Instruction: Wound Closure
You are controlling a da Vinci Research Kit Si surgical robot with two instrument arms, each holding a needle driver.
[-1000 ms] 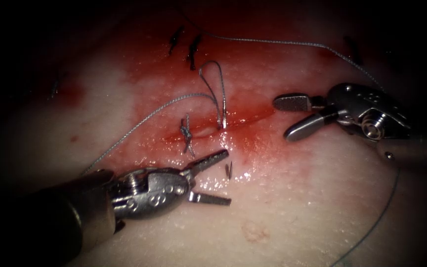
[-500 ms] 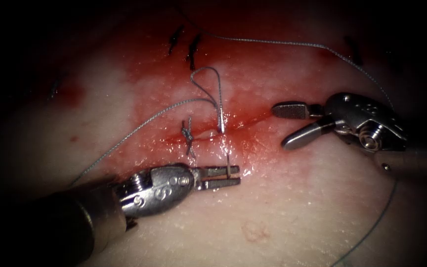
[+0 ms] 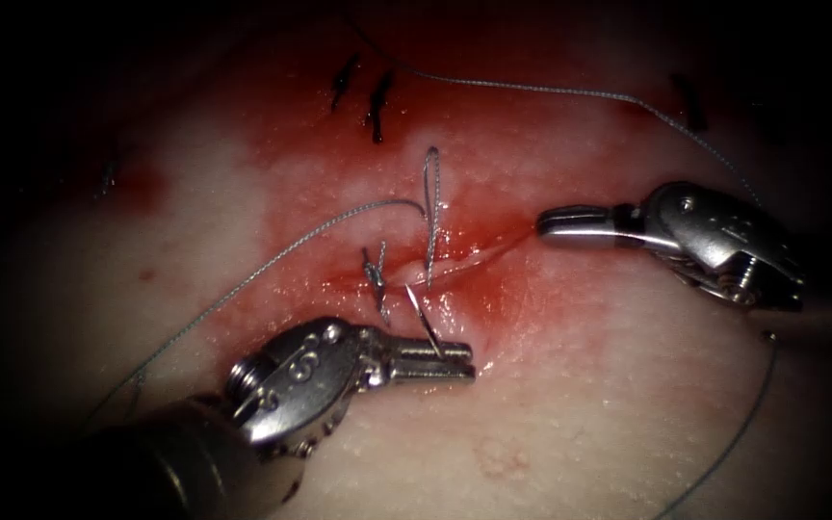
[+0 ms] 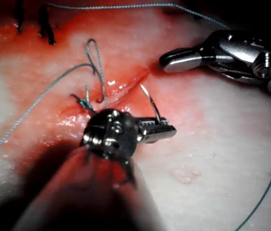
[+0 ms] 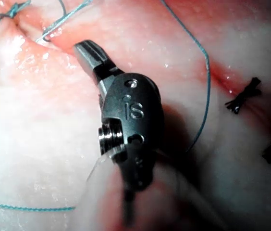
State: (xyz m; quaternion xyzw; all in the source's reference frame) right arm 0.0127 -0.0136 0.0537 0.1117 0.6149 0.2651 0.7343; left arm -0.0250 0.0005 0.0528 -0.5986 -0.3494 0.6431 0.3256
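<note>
The left tool [image 3: 435,358] has its fingers clamped on the needle [image 3: 423,323] near its tip, drawn from the tissue [image 3: 609,385]; one knot [image 3: 376,274] is tied, while the right tool [image 3: 580,223], fingers closed, holds nothing.

Left tool [image 3: 440,361]: jaws, spread a second ago, now closed on the needle [image 3: 423,323] near its tip; more of the curve drawn out of the tissue [image 3: 580,404].
Right tool [image 3: 570,220]: jaws, formerly spread, now closed, empty.
Thread [image 3: 429,193]: loop above the cut [image 3: 474,260] narrowed.
</note>
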